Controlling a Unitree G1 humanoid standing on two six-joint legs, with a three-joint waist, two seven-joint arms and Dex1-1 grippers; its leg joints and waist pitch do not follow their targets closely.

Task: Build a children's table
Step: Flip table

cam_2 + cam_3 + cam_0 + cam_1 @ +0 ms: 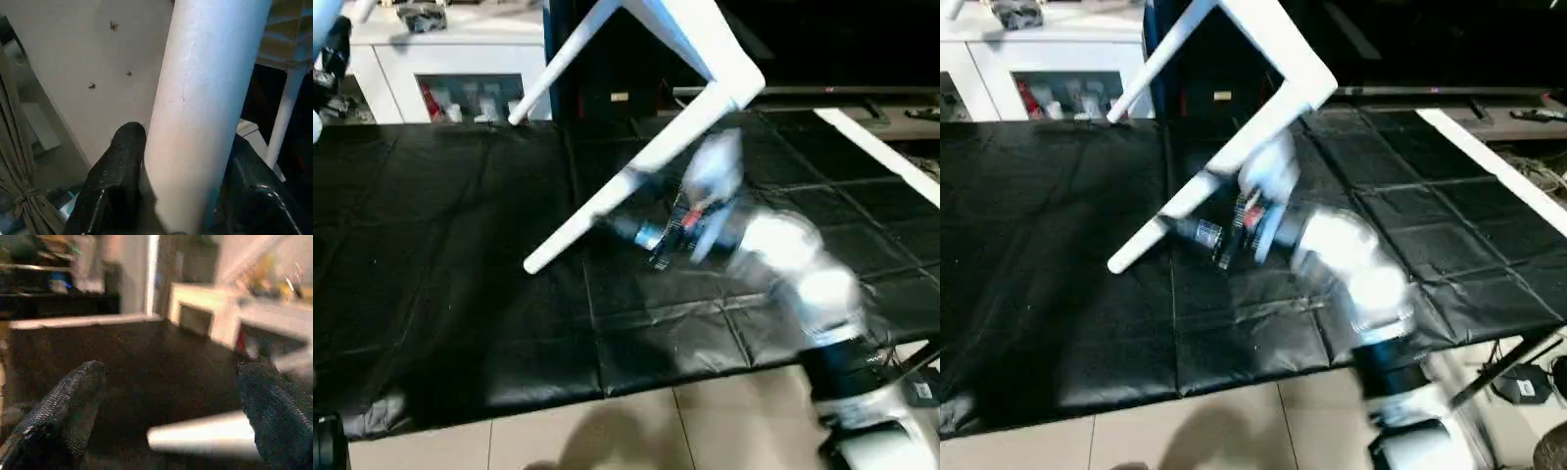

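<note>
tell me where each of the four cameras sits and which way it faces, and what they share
Left eye view: on the head, facing forward and down at the black mat and raised white table; the right arm reaches in.
Right eye view: beside it, same scene slightly shifted, same arm.
Left wrist view: on the left wrist, looking along its black fingers closed on a table leg.
Right wrist view: on the right wrist, looking between its spread fingers over the mat at a leg tip.
Shared: both eye views show the leg the right gripper approaches.
</note>
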